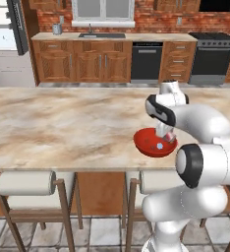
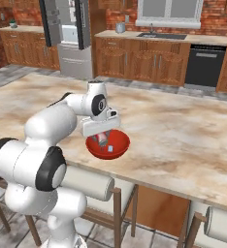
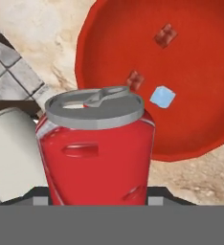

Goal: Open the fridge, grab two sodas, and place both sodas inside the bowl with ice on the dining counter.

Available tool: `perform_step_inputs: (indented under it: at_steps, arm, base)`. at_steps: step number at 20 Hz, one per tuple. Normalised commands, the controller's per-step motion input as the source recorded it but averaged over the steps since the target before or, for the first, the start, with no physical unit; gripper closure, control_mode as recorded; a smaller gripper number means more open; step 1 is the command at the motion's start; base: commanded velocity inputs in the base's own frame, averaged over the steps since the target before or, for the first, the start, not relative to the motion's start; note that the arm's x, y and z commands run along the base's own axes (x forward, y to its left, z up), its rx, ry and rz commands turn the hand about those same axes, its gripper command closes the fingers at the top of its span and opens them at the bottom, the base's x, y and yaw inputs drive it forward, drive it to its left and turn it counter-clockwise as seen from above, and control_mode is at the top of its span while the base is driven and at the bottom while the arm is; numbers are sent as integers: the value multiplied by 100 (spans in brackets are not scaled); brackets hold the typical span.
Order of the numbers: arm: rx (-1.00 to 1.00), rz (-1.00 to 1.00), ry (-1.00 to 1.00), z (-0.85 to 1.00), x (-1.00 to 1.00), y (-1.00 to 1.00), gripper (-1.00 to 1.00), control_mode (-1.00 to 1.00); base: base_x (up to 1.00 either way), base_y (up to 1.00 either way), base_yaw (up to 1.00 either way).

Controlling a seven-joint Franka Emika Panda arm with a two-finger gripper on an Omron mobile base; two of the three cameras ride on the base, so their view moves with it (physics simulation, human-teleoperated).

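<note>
Hand clamped on red soda can, held over the red bowl on the dining counter. Can looks light, rigid, slick-walled; mid-body side grip suits it best.

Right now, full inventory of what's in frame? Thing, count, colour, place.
soda can: one, red with grey top, held in the jaws over the near rim of the bowl
bowl: one, glossy red, on the island near its front edge
ice cubes: one pale blue plus two reddish, inside the bowl
island counter: one, beige marbled top
stools: cream cushions, wooden frames, along the island's near side
fridge: one, light grey, doors open, back wall
sink: one, wall counter under the window
dishwasher: one, black, beside the cabinets
stove: one, dark, far right
arm: white, dark joints
gripper: shut on the can
</note>
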Motion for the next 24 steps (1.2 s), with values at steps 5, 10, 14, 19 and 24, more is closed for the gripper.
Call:
perform_step_inputs:
  at_steps: [5,10,14,19,24]
  arm:
    - [0,5,0,-35,33,-6,100,-100]
    - [0,6,0,-33,26,-6,100,-100]
    - [0,6,0,-29,25,-1,100,-100]
    - [0,5,0,-27,21,0,100,-100]
    - [0,5,0,-20,19,0,100,-100]
  base:
    - [0,0,0]
    - [0,0,0]
    - [0,0,0]
    - [0,0,0]
    - [0,0,0]
